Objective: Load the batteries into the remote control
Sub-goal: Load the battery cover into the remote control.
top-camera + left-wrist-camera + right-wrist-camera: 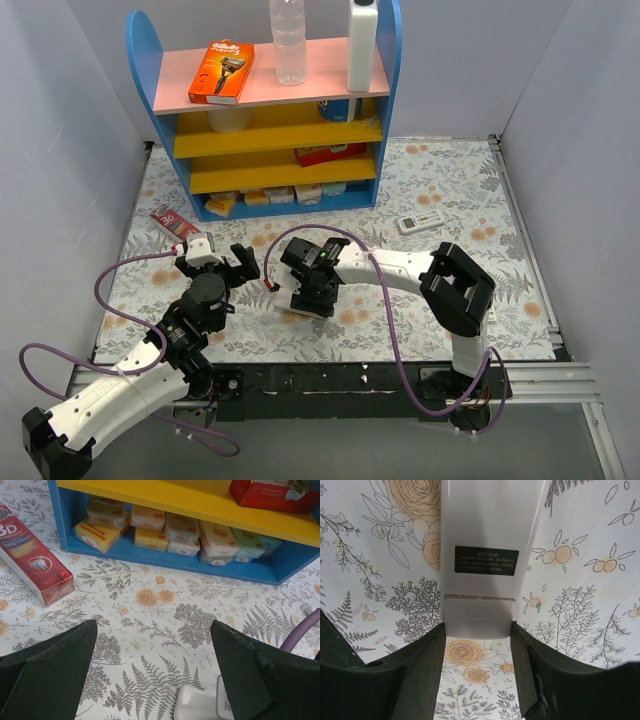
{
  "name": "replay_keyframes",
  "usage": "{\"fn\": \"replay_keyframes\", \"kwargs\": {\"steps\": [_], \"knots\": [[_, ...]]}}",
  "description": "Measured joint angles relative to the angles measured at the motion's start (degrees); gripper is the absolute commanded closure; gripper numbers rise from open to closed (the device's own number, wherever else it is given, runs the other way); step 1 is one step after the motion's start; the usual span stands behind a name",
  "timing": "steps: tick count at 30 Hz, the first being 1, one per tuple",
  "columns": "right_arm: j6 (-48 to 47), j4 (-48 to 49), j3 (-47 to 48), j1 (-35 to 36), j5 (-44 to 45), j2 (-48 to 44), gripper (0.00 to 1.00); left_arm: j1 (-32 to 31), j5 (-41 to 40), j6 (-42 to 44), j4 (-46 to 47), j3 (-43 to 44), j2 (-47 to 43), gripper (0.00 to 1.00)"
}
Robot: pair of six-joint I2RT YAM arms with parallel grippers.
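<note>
The right gripper (479, 630) had its fingers pressed against both sides of the remote control (490, 525) at one end. The remote sat white back up near the middle of the near edge of the table (450, 200), with its battery cover (479, 612) apparently in place. The left gripper (154, 627) hung just to the left, jaws spread wide and empty. No batteries could be made out. The step looked like steadying the remote; next, the cover would need sliding off against a firm right-hand grip.

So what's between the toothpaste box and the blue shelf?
Only bare flowery tablecloth lies between the toothpaste box and blue shelf; the left wrist view shows it.
</note>
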Motion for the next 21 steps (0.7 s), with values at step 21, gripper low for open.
{"fn": "replay_keyframes", "kwargs": {"steps": [21], "knots": [[1.46, -0.42, 0.22, 0.02, -1.6, 0.09, 0.29, 0.0, 0.02, -0.17, 0.0, 0.0, -0.07, 0.02]]}}
